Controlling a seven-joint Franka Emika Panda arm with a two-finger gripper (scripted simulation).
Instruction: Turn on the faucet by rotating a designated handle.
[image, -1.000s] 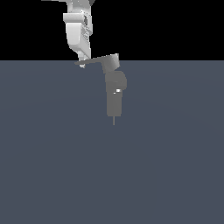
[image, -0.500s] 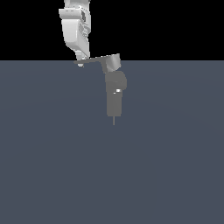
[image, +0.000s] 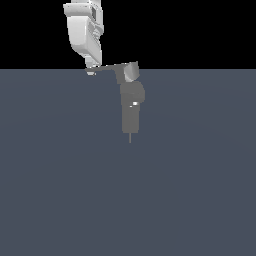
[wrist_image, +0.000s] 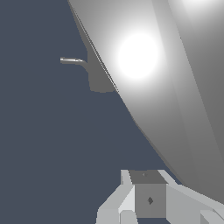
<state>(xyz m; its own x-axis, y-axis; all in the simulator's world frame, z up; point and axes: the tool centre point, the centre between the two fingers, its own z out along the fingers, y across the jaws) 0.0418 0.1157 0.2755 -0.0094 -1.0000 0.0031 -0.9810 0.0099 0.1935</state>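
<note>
The faucet (image: 132, 106) is a small grey fixture standing on the slate floor, with a thin pin at its lower end. Its handle (image: 111, 67) is a flat lever reaching from the boxy top block towards the exterior view's left, lying almost level. My gripper (image: 91, 71) comes down from above with its narrow tip against the lever's far end; the fingers look pressed together with nothing between them. In the wrist view the handle (wrist_image: 175, 109) fills much of the picture as a pale glaring blade. The faucet (wrist_image: 98, 78) shows beyond it, and my gripper (wrist_image: 148, 199) sits just beside the blade.
The flat slate-grey floor (image: 190, 200) stretches all around the faucet. A black background lies behind the arm.
The arm has shifted slightly towards the exterior view's left. The lever's far end has swung with it, from a slanted line to nearly level.
</note>
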